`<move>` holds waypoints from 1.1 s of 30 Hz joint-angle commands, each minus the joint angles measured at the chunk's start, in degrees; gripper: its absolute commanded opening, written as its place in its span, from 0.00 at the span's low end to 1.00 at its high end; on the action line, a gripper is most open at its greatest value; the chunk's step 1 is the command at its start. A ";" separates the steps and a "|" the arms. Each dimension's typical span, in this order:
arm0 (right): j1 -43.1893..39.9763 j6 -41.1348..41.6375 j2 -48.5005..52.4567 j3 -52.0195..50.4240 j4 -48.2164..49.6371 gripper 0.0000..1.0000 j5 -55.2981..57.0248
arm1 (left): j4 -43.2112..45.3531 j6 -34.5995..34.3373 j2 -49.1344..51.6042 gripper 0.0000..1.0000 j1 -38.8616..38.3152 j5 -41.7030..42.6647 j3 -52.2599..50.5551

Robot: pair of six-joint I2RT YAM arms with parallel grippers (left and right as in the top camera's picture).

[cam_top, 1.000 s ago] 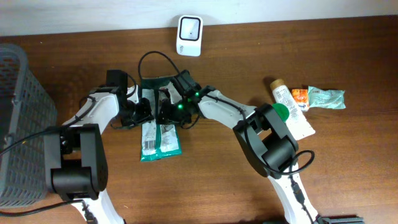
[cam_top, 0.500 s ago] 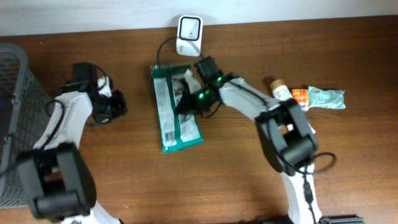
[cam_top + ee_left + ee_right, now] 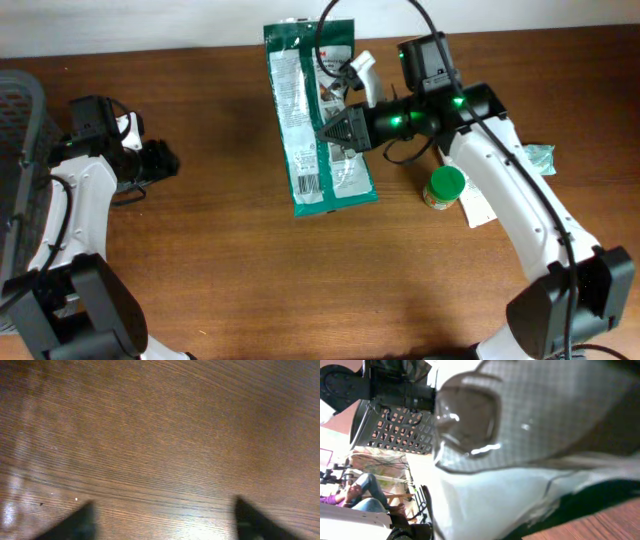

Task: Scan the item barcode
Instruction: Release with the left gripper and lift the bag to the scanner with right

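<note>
The green pouch (image 3: 297,120) hangs near the back edge of the surface, the jaws of the right gripper (image 3: 336,130) pinching its middle. It looks light, floppy, maybe slippery, so grab a flat edge. The left gripper (image 3: 160,162) has wide, empty jaws.

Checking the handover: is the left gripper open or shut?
Open: the left gripper has its fingertips wide apart above the table, nothing between them.

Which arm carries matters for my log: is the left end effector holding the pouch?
No; the left end effector hovers open over the table, holding nothing.
</note>
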 commanded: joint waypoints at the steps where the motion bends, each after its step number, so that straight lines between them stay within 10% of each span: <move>1: 2.14 0.07 -1.22 0.92 -0.17 0.04 9.38 | 0.15 1.25 -0.13 0.99 0.00 -0.44 0.28; 10: 14.29 -5.33 0.61 19.87 -4.35 0.04 53.11 | 0.09 1.25 -0.13 1.00 0.00 -1.92 0.28; 15: 19.12 -22.97 5.03 22.21 14.67 0.04 73.31 | 0.11 1.25 -0.13 0.99 0.00 -1.92 0.28; 28: 18.73 -67.89 32.83 22.21 57.00 0.04 78.88 | 0.11 1.25 -0.13 0.99 -0.04 -1.92 0.28; 33: 16.61 -70.95 41.42 22.21 66.62 0.04 74.47 | 0.11 1.25 -0.13 0.99 -0.04 -1.92 0.28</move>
